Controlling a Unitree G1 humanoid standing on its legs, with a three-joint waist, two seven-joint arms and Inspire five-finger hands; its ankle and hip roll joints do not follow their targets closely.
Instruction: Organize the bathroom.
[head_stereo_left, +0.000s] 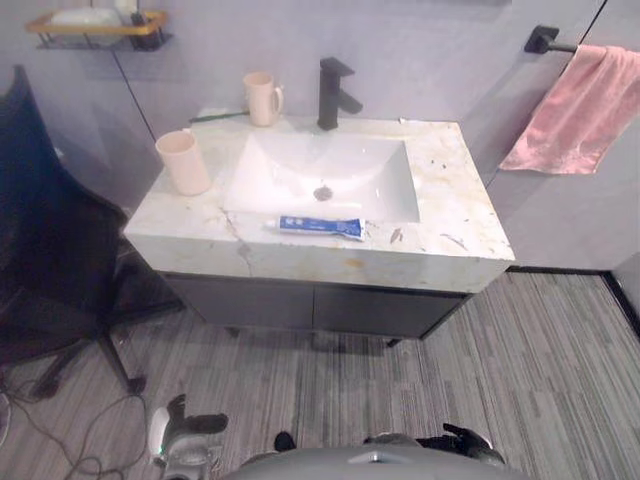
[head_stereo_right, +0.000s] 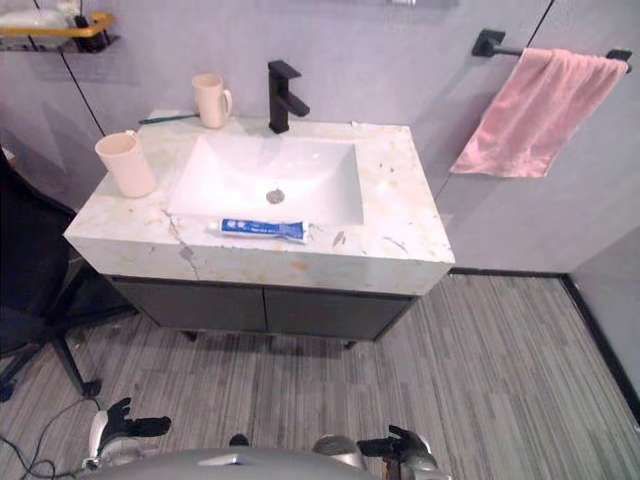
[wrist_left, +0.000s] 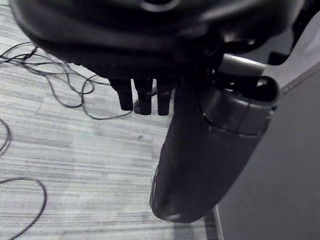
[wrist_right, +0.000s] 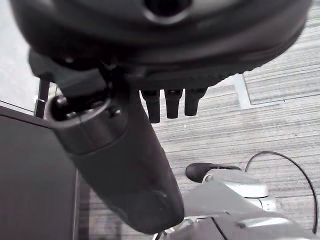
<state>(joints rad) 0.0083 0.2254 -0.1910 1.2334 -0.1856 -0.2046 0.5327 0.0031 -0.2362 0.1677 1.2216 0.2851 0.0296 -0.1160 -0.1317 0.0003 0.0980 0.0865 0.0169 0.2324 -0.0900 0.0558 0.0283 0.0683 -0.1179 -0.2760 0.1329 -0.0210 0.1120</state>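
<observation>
A blue and white toothpaste tube (head_stereo_left: 320, 227) lies on the marble counter (head_stereo_left: 450, 215) at the front rim of the white basin (head_stereo_left: 330, 170). A pale pink cup (head_stereo_left: 184, 161) stands at the counter's left side. A cream mug (head_stereo_left: 262, 98) stands at the back beside the black faucet (head_stereo_left: 335, 94), and a thin green toothbrush (head_stereo_left: 220, 116) lies to its left. My left hand (head_stereo_left: 185, 425) and right hand (head_stereo_left: 455, 440) hang low over the floor, well short of the vanity. Each is open with straight fingers (wrist_left: 142, 102) (wrist_right: 170, 102) and holds nothing.
A pink towel (head_stereo_left: 580, 110) hangs from a black bar on the back wall, right of the basin. An orange-edged wall shelf (head_stereo_left: 95, 27) with small items sits at the upper left. A black office chair (head_stereo_left: 50, 250) stands left of the dark vanity cabinet (head_stereo_left: 310, 305). The floor is striped grey.
</observation>
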